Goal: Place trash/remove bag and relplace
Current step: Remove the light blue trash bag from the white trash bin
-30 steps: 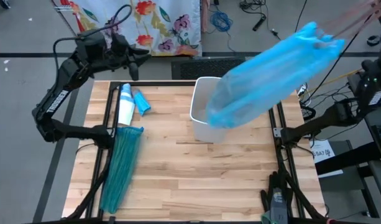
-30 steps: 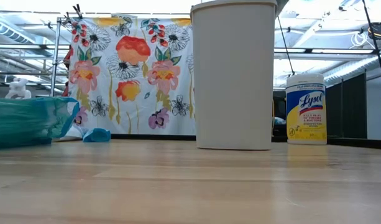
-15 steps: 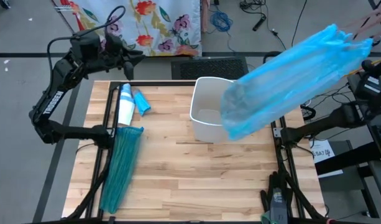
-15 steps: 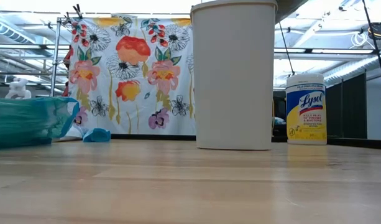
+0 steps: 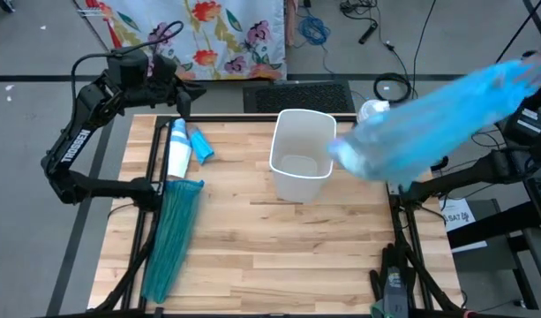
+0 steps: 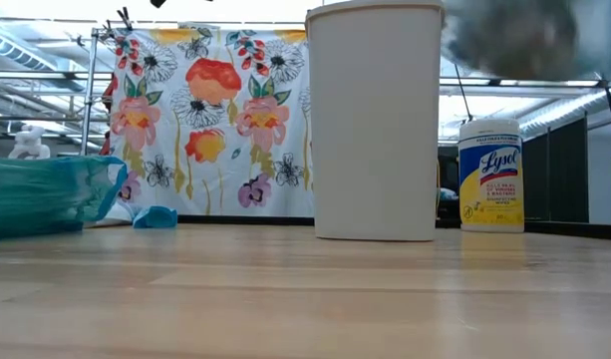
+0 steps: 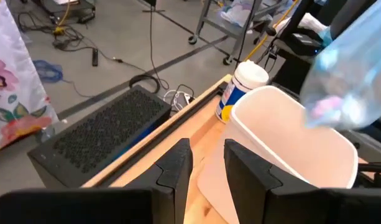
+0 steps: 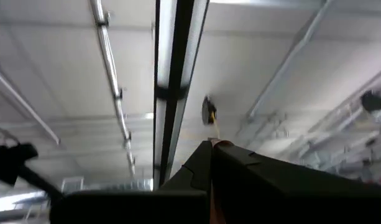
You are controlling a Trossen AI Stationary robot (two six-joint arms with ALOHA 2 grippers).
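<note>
- My right gripper (image 8: 210,149), pressed together, pinches the bag (image 5: 429,124) high, right of the bin (image 5: 299,166).
- Judged soft, slippery, trash-weighted: hold its gathered neck.

The high view looks down at a slant on the table (image 5: 252,230). The low view looks level across it. Both share the bin (image 5: 300,166), near 12 o'clock.
</note>
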